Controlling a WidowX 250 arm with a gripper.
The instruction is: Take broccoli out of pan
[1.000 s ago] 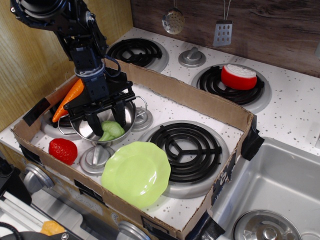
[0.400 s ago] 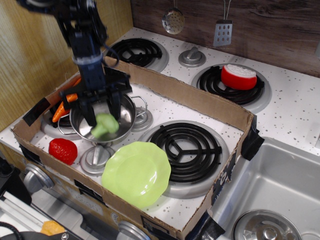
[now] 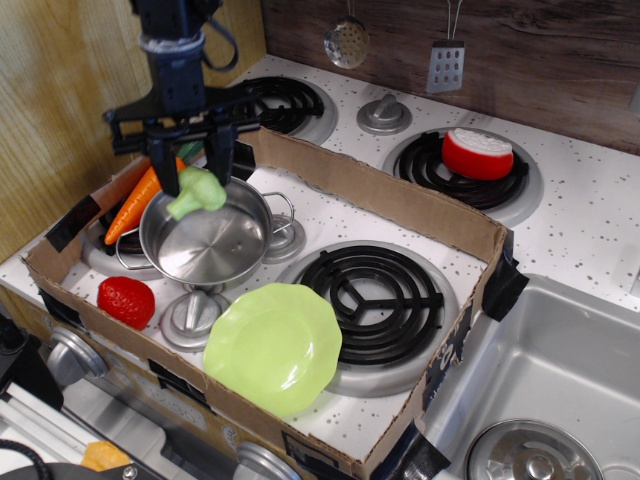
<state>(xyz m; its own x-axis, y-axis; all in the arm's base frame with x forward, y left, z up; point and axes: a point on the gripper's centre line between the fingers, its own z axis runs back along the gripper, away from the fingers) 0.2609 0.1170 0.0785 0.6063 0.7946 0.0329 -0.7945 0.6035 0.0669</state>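
Observation:
The broccoli [image 3: 197, 192] is a small light-green toy with a lumpy head and paler stem. It hangs in the air above the far rim of the pan. My gripper [image 3: 193, 170] is shut on the broccoli, its two black fingers [image 3: 163, 168] pointing down on either side of it. The pan [image 3: 208, 240] is a shiny steel pot with wire loop handles, standing on the front left burner inside the cardboard box. Its inside is bare.
A cardboard box wall [image 3: 380, 200] rings the front burners. A carrot [image 3: 137, 201] lies left of the pan, a strawberry [image 3: 126, 302] in front of it. A scalloped green plate [image 3: 272, 346] lies at the front. A red-and-white item [image 3: 477, 153] sits on the back right burner.
My gripper has risen straight up out of the pan with the broccoli in it. The pan is left with nothing in it and has not moved.

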